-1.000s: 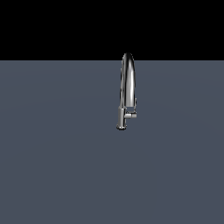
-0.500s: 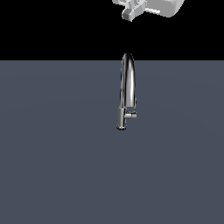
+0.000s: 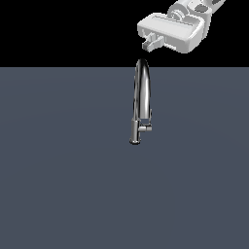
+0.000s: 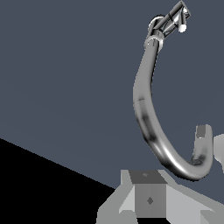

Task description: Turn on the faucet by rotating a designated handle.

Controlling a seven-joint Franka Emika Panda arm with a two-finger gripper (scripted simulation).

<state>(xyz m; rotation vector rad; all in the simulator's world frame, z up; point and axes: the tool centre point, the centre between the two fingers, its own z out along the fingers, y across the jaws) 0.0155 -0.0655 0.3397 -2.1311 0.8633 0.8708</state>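
Bare simulated scene: flat grey floor, black backdrop.

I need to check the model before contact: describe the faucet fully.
The faucet is slim, shiny chrome, standing upright on the flat grey surface. A narrow spout rises from a short cylindrical base and arches over, as the wrist view shows. A small stub handle juts from the base toward the exterior view's right. Nothing touches it; the gripper hangs just above the arch.

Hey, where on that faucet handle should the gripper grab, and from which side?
Grip the handle near its free end, the stub jutting from the faucet base toward the exterior view's right. Probably come down on that side, clear of the spout, jaws straddling the bar. The gripper hangs above the arch.
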